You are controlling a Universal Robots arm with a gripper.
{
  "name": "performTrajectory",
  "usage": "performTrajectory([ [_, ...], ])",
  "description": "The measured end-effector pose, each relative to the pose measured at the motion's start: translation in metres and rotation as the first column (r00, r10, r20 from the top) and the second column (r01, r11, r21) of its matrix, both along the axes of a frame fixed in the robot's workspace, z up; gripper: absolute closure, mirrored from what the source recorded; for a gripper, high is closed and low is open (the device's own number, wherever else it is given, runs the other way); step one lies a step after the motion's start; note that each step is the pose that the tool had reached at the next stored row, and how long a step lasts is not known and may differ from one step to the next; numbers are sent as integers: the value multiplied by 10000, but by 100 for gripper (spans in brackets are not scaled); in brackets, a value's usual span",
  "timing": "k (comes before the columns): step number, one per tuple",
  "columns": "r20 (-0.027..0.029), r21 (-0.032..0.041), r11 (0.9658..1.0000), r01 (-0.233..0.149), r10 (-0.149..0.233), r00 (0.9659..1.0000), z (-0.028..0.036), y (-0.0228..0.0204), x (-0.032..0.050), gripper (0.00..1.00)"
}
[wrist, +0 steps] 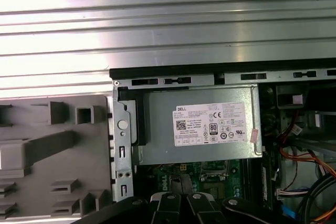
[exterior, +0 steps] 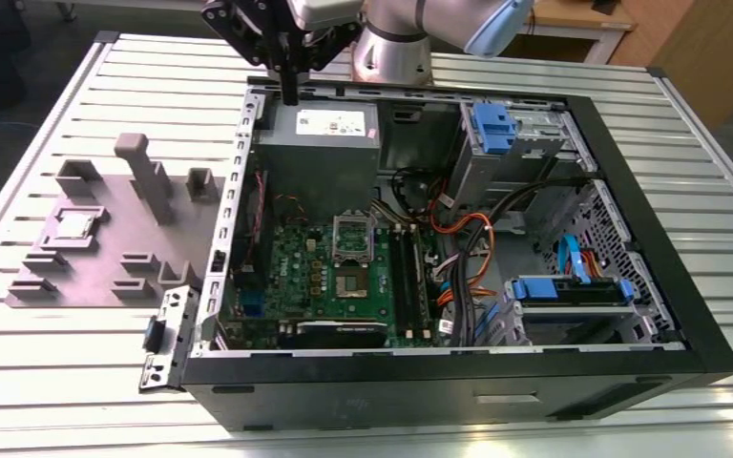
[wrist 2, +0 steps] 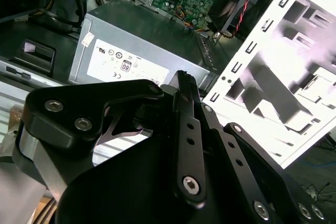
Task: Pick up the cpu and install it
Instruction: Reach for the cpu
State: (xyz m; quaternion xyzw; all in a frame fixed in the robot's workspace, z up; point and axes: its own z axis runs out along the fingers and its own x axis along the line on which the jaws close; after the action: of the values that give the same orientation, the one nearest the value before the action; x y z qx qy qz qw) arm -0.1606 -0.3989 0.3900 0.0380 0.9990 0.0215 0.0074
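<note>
Pincer (exterior: pixel 290 91) closed, its two black fingers pressed together with nothing between them. In the exterior view you find it at 12 o'clock, over the far rim of the open computer case (exterior: pixel 469 382). It hangs from the robot arm (exterior: pixel 405 38), pointing straight down. In the second wrist view you see the same fingers (wrist 2: pixel 185 85) meeting at their tips in front of the power supply (wrist 2: pixel 136 51), the grey box with a white label.

Look for the cpu (exterior: pixel 76 224) at 9 o'clock in the exterior view. It is a small square chip with a dull silvery top, lying flat in a square recess of the grey fixture plate (exterior: pixel 99 286). It is well apart from the pincer and outside the case. The plate carries several upright grey blocks and posts, and it lies just beside the case's side wall on the slatted metal tabletop (exterior: pixel 73 382).

Inside the case, note the green motherboard (exterior: pixel 322 286) lying toward 6 o'clock from the power supply. The silvery rectangular socket frame (exterior: pixel 351 237) sits near the motherboard's middle. At 3 o'clock from the motherboard you see orange and black cables (exterior: pixel 462 239), then two drive bays with blue latches (exterior: pixel 571 291).

In the first wrist view the camera looks down on the power supply, with the case's rim at 12 o'clock of it and the fixture plate at 9 o'clock. You cannot tell from these views whether the fingertips touch the case rim or hang just above it.
</note>
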Motion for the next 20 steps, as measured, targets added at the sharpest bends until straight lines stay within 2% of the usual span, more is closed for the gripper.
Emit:
performTrajectory([
  [20,-1,-1,10000,0,0,10000,-2,0,-66,89],
])
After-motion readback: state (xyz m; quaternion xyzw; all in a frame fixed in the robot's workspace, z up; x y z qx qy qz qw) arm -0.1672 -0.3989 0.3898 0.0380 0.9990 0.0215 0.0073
